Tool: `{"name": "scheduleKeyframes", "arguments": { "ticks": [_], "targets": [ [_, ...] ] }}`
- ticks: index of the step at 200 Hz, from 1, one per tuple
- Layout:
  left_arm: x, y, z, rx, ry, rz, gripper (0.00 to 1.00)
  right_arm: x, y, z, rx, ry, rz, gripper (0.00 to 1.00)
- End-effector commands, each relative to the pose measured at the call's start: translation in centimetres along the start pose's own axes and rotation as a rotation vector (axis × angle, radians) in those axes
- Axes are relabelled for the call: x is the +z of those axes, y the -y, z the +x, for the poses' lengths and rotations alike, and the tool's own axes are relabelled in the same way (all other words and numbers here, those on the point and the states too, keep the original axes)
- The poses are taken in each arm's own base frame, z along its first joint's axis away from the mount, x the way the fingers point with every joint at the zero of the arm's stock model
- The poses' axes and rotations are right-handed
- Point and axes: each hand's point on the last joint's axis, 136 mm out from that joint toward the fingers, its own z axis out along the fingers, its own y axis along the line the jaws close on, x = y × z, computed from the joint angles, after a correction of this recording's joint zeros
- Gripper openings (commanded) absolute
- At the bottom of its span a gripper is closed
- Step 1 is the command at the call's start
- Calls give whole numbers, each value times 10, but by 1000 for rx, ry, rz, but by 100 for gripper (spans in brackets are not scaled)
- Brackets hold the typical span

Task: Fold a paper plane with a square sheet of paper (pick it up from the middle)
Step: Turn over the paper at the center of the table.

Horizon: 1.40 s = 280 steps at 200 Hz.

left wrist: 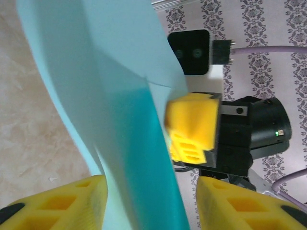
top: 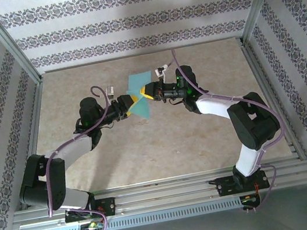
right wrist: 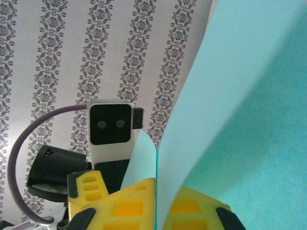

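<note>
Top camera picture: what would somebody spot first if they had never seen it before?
The bright turquoise sheet of paper jumps out, held up over the middle of the beige table. The two robot arms meet right there: the right gripper pinches the sheet between its yellow fingers, and the left gripper faces it from the other side, jaws apart around the paper's lower part.

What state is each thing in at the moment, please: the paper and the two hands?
paper, held upright and curved between the two hands.
right hand, shut on the paper.
left hand, open, one finger on either side of the paper.
</note>
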Motion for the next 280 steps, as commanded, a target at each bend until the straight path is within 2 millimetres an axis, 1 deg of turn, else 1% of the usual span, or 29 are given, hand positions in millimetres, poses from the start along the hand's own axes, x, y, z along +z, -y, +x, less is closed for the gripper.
{"name": "scheduleKeyframes", "arguments": {
  "ticks": [1,49,58,93,110,129,148,154,163,180,181,189,193,199,221,236,257,280],
  "targets": [
    [-7,9,-3,50,25,12,49,-1,4,0,-11,-14,-17,5],
    [-6,2,-8,2,35,8,32,0,10,7,-45,-47,-18,5],
    [-6,0,-8,-5,32,7,30,0,11,8,-52,-52,-18,5],
    [-5,-6,-6,-26,21,3,20,-2,15,6,-60,-46,-8,5],
    [-4,-10,-5,-34,20,-8,15,-4,17,5,-61,-38,2,7],
    [-5,-15,-5,-36,18,-32,8,-9,19,2,-66,-20,17,17],
    [-7,-22,-4,-20,14,-81,6,-19,24,-2,-66,9,49,32],
    [-9,-26,-3,-15,12,-110,6,-24,28,-6,-61,28,70,37],
    [-12,-31,-3,7,9,-155,5,-35,39,-12,-37,68,118,44],
    [-24,-51,1,74,-19,-325,6,-61,61,-25,4,155,201,52],
    [-24,-50,-1,89,-16,-330,5,-63,63,-26,8,161,206,53],
    [-35,-61,0,136,-36,-453,5,-76,71,-30,19,199,241,56],
    [-40,-64,-2,173,-40,-508,5,-82,74,-32,19,217,256,57],
    [-51,-73,0,208,-65,-615,5,-90,80,-32,25,237,292,58],
    [-88,-93,-6,393,-165,-1004,5,-114,92,-30,-8,285,448,64],
    [-108,-99,-14,498,-231,-1218,5,-131,97,-29,-38,319,558,68],
    [-122,-107,-22,622,-321,-1461,5,-152,98,-29,-69,378,663,74],
    [-120,-111,-29,755,-409,-1655,5,-170,99,-27,-78,431,737,76]
  ]
}}
